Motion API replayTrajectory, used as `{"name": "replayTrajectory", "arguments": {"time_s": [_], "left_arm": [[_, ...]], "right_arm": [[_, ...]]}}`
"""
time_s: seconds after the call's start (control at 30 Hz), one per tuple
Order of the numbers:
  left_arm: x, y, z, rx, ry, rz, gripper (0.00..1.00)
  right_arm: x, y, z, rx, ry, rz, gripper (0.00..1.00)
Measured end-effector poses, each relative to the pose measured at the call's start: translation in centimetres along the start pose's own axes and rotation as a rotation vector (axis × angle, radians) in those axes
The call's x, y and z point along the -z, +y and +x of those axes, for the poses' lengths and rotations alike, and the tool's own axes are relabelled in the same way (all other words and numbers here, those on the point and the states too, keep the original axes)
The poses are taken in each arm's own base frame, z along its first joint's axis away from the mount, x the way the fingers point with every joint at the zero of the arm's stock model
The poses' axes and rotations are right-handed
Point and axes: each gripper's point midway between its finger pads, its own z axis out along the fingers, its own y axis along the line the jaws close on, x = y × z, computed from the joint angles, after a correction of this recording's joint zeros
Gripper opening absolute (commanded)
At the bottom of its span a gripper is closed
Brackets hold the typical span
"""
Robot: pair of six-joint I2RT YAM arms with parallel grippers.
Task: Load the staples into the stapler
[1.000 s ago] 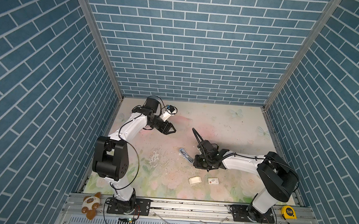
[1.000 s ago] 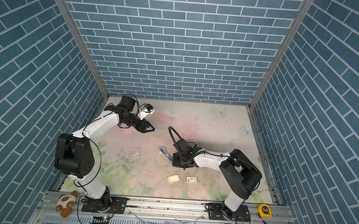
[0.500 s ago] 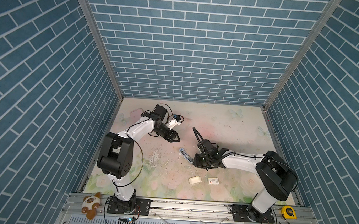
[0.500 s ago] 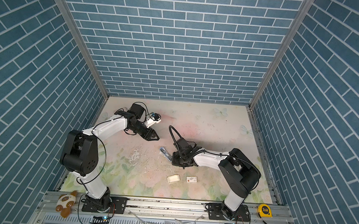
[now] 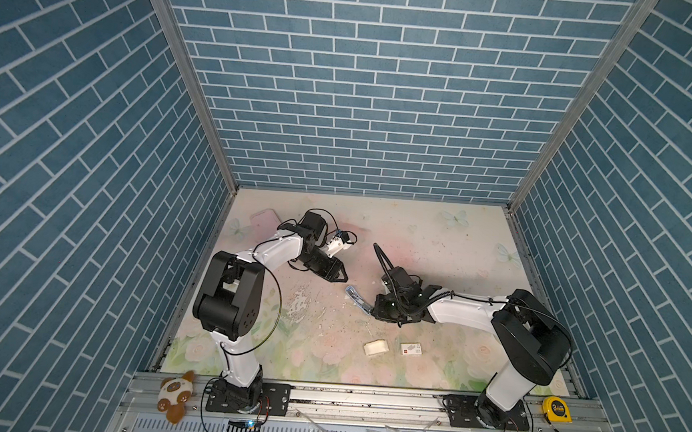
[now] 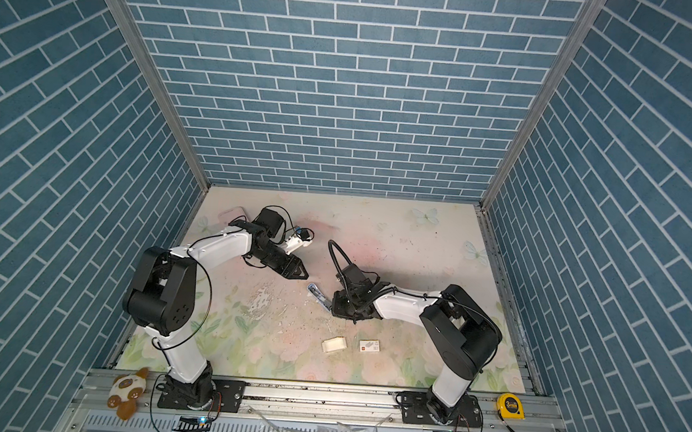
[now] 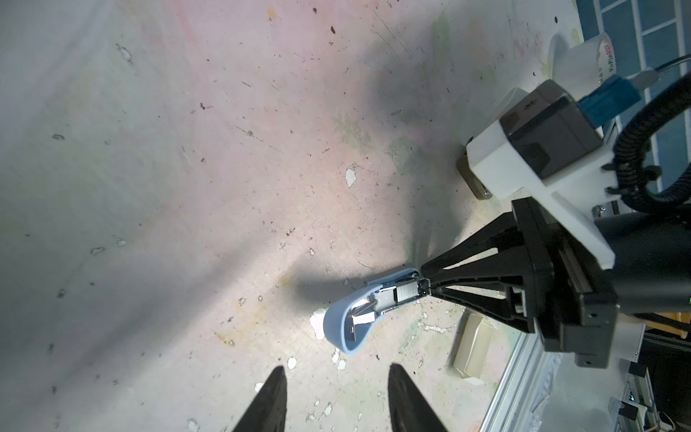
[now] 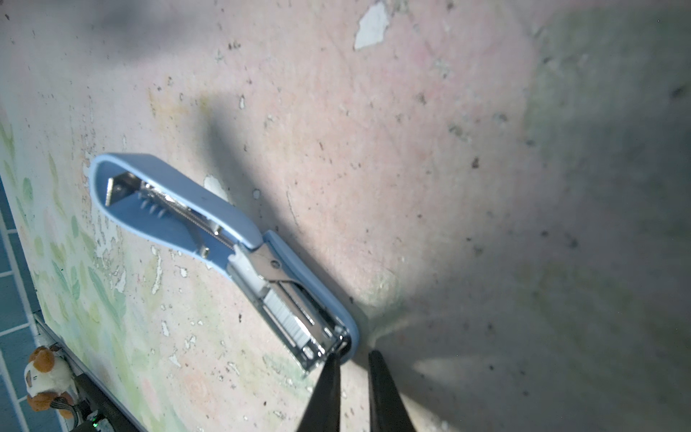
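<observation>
A light-blue stapler (image 5: 357, 299) (image 6: 318, 295) lies flipped open on the floral mat at mid-table. A silvery strip of staples (image 8: 288, 318) (image 7: 405, 291) sits in its metal channel. My right gripper (image 8: 353, 355) (image 5: 371, 310) is shut on the stapler's channel end, fingertips pinching its tip. My left gripper (image 7: 334, 370) (image 5: 342, 276) hovers just behind the stapler's lid (image 7: 344, 329), open, with only mat between its fingers. A small white card tray (image 5: 376, 347) and a red-marked white sleeve (image 5: 411, 348) lie nearer the front edge.
A pink flat item (image 5: 265, 219) lies at the back left corner. A plush toy (image 5: 175, 395) and a yellow tape measure (image 5: 556, 414) rest on the front rail. Worn, flaking patches mark the mat (image 5: 300, 305) left of the stapler.
My left arm has swung from the back left toward the stapler, and its jaws have narrowed. The right gripper and stapler have stayed put.
</observation>
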Motion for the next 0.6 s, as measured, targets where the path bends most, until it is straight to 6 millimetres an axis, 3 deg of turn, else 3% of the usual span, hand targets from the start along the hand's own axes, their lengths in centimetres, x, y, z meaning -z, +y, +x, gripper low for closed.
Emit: {"name": "replayTrajectory", "arguments": {"time_s": [0.37,0.6], "left_arm": [[-1.5,0.1,1.7,0.038,0.050,0.025,0.44],[-1.7,-0.2,1.8,0.038,0.051,0.042,0.44]], "right_arm": [[-0.3,0.4,-0.4,-0.004,0.009,-0.007,0.16],[-0.3,0.2,-0.7,-0.007,0.019,0.007,0.15]]}}
